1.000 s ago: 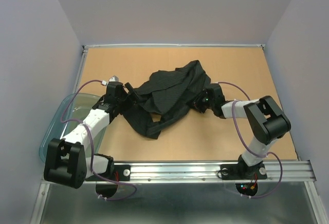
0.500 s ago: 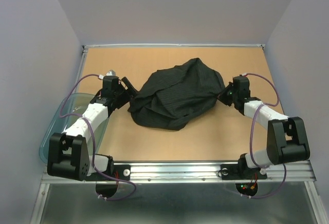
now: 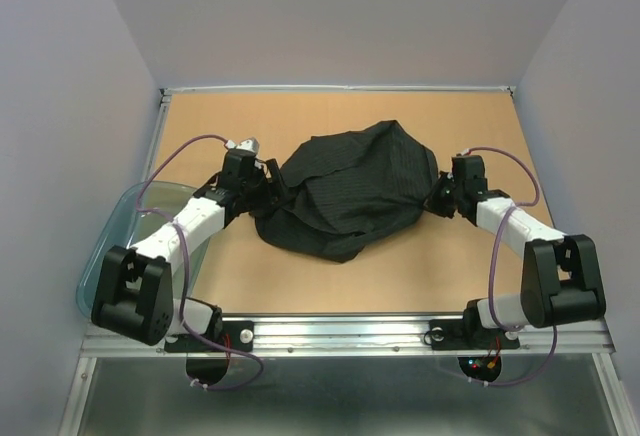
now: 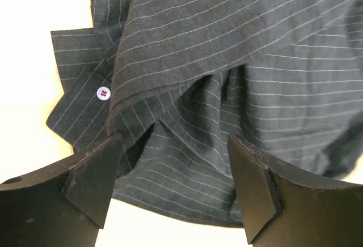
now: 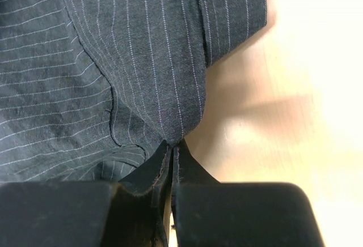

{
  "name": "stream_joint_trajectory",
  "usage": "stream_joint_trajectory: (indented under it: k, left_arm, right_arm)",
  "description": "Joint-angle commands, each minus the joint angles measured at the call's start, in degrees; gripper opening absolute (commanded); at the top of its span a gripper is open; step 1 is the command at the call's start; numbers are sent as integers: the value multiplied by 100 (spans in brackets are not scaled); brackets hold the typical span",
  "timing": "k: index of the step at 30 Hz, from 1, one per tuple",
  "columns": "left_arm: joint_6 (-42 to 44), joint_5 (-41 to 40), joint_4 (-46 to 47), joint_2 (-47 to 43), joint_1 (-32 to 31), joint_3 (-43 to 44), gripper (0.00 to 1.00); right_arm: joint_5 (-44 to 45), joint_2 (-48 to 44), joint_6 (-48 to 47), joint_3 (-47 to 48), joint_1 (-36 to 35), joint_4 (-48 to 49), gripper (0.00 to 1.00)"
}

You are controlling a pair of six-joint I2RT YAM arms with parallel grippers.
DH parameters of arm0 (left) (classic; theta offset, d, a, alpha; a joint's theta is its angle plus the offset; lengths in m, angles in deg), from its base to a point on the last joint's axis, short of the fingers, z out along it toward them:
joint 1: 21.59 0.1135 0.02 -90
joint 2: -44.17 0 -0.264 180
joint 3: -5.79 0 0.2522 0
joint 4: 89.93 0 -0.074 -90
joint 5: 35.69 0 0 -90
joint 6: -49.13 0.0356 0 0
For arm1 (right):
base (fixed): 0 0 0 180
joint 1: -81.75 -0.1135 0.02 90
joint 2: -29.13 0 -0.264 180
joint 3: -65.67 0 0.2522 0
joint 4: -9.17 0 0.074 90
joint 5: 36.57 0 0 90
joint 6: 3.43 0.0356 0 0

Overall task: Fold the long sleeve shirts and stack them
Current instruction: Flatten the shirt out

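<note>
We take this for a robotics lab cell rather than a home. A bare tan table (image 3: 400,276) is boxed in by plain pale walls (image 3: 330,16). A left arm (image 3: 190,221) and a right arm (image 3: 515,221) are bolted to an aluminium rail (image 3: 350,334) at its near edge. Purple cables (image 3: 491,256) loop along them, and a small board with lit indicator lights (image 3: 480,364) sits below.

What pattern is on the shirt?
The shirt is black with thin pale pinstripes, clearest in the left wrist view.
</note>
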Motion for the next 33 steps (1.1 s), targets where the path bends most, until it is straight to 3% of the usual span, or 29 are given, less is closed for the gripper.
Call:
stream_joint_trajectory:
  k: [1,9,19,23,29,33]
  left_arm:
    - [403,-1013,-153,507,-173,537,85]
    - [517,-1693,-417,1141,-305,986,74]
    - [386,-2414,-847,1290,-367,1197,77]
    - [157,-2589,-726,966,-367,953,79]
    - [411,-1782,-497,877,-340,768,79]
    - [394,-1535,-339,1131,-349,618,73]
  right_arm:
    - [-63,-321,-301,135,37,-193,1]
    - [-160,-576,-362,135,55,-255,1]
    - [-283,-664,-494,179,64,-290,1]
    - [-318,-708,-512,214,55,-299,1]
    - [-318,-744,-556,196,64,-299,1]
    - [-336,-779,-547,153,55,-299,1]
